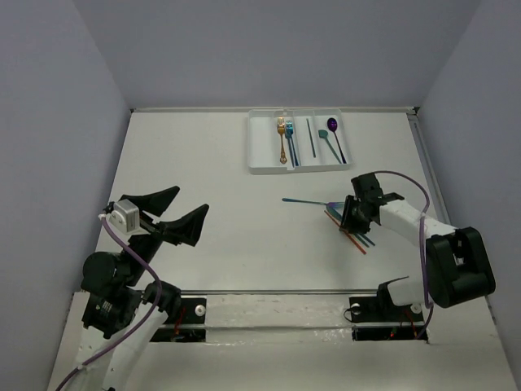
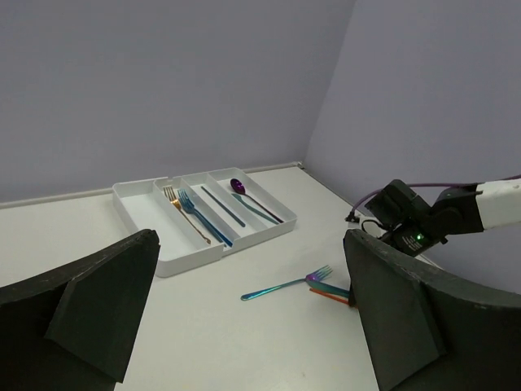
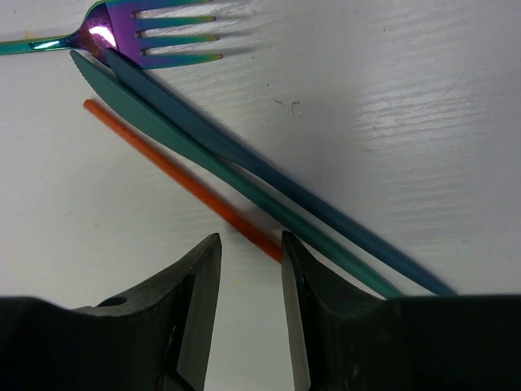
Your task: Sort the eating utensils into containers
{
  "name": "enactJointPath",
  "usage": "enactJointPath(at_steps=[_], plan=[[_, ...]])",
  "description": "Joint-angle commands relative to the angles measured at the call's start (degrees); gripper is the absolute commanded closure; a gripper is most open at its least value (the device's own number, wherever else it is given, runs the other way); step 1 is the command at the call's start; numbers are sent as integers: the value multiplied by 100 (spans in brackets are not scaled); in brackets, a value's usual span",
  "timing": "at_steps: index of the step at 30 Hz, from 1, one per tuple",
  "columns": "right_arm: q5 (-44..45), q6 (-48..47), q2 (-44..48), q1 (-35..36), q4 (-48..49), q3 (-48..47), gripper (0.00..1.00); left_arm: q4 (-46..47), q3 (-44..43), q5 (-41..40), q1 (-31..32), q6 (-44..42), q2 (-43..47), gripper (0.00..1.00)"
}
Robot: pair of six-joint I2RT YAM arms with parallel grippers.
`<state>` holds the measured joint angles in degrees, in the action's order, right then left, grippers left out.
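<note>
The white tray (image 1: 293, 169) lies at the far middle and holds a gold fork (image 1: 282, 138), a blue fork (image 1: 290, 140), a dark stick (image 1: 310, 137), a teal spoon (image 1: 329, 143) and a purple spoon (image 1: 334, 135). On the table lie an iridescent fork (image 3: 155, 37), a teal knife (image 3: 203, 155), a blue knife (image 3: 269, 175) and a red-orange stick (image 3: 179, 175). My right gripper (image 3: 250, 240) is low over the stick's middle, narrowly open and holding nothing. My left gripper (image 1: 171, 213) is wide open and empty, raised at the left.
Grey walls close in the table on three sides. A purple cable (image 1: 415, 195) loops over the right arm. The left wrist view shows the tray (image 2: 187, 257), the fork (image 2: 285, 286) and the right arm (image 2: 407, 216) beyond it.
</note>
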<state>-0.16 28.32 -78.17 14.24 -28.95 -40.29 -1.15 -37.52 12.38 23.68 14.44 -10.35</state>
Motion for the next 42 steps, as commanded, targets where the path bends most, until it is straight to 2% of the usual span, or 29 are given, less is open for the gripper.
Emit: enactJointPath(at_steps=[1, 8, 9, 12, 14, 17, 23, 26, 32, 34, 36, 37, 39, 42], plan=[[183, -1, -154, 166, 179, -40, 58, 220, -212, 1, 40, -37, 68, 1], [402, 165, -418, 720, 21, -215, 59, 211, -212, 10, 40, -37, 68, 1], [421, 200, -470, 877, 4, -233, 66, 211, -212, 10, 40, -29, 68, 1], [464, 350, -550, 1124, 3, -242, 76, 211, -212, 10, 40, -37, 59, 1], [578, 437, -603, 1238, -23, -251, 77, 211, -203, 10, 40, -37, 59, 1], [570, 586, -787, 1590, 47, -251, 88, 211, -203, 1, 40, -37, 59, 1], [623, 719, -1279, 2389, 284, -470, 100, 211, -203, 10, 40, -37, 42, 1], [640, 632, -1297, 2601, 337, -619, 100, 211, -203, 10, 40, -37, 33, 1], [955, 194, -656, 2601, 241, -1137, 100, 203, -195, 27, 40, -20, -37, 1], [1175, -44, -655, 2514, 232, -1708, 100, 211, -203, 36, 40, -20, -46, 1], [1203, -466, -1022, 2269, 363, -2391, 100, 220, -186, 28, 40, -20, -64, 1], [1142, -563, -1199, 1919, 416, -2630, 100, 220, -177, 27, 40, -29, -81, 1], [704, -922, -1550, 1575, 714, -3088, 100, 212, -177, 27, 40, -37, -142, 1], [553, -1327, -2350, 1126, 821, -4177, 100, 211, -177, 19, 40, -46, -204, 1]])
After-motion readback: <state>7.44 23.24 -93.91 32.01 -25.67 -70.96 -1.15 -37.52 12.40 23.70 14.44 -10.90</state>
